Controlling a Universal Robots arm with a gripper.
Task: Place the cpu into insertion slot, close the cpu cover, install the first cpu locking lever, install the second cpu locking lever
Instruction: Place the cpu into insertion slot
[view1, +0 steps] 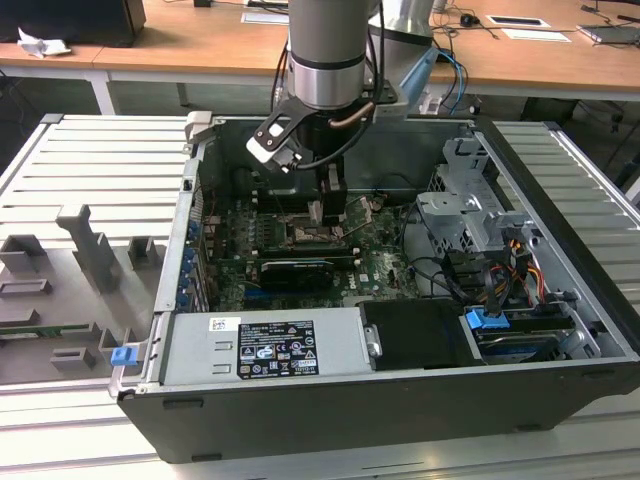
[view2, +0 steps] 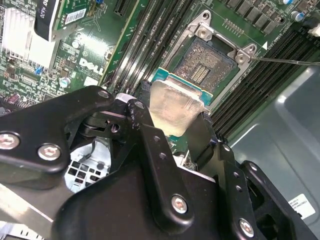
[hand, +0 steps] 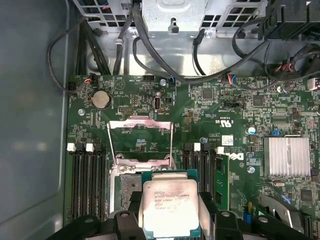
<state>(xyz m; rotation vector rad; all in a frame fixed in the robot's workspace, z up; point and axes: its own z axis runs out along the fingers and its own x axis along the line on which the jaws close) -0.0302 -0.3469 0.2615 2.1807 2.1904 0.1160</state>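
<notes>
My gripper (view1: 330, 203) reaches down into the open computer case (view1: 560, 290), over the motherboard. It is shut on the cpu (hand: 167, 207), a small square chip with a pale silvery top, gripped at two opposite edges by the black fingers (view2: 145, 120). The cpu (view2: 175, 107) hangs just above the board, partly over the near edge of the insertion slot (view2: 202, 65), whose contact field lies bare. The cpu cover (hand: 140, 136), a thin metal frame with an open window, is swung back off the slot. A thin locking lever (view2: 285, 61) sticks out beside the slot.
Memory slots (hand: 87, 180) flank the socket on both sides. A finned heat sink (hand: 286, 156) and black cables (hand: 150, 55) are nearby. In the exterior view a silver power supply (view1: 265, 345) fills the case front, a graphics card (view1: 295, 272) lies behind it, and a drive cage (view1: 470, 210) stands on the right.
</notes>
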